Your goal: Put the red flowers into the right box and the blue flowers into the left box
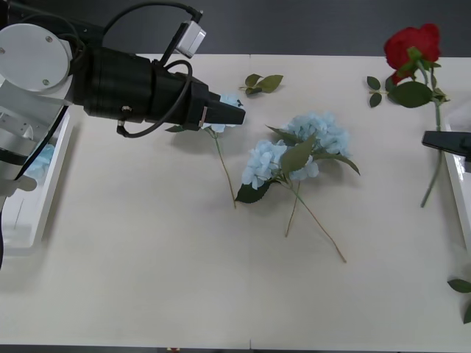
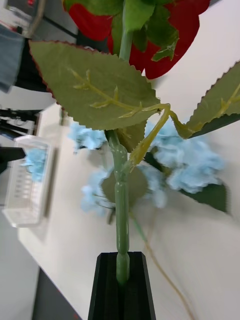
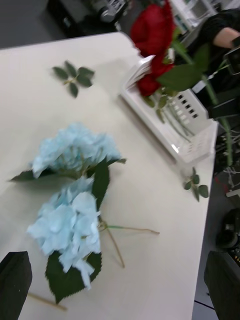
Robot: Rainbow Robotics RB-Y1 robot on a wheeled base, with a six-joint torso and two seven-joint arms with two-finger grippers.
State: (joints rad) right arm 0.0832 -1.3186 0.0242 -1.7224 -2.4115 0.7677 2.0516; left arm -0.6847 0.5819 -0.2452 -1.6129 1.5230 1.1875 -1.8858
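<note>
The right gripper point(image 1: 428, 139) pinches a red flower's point(image 1: 412, 45) stem at the table's right edge, beside the right box point(image 1: 462, 193). The left gripper point(image 3: 120, 280), spread, hovers over blue flowers point(image 1: 294, 151) mid-table. A leaf sprig point(image 1: 263, 83) lies farther back.

Cream table point(image 1: 147, 279), dark floor point(image 1: 331, 26) beyond
</note>
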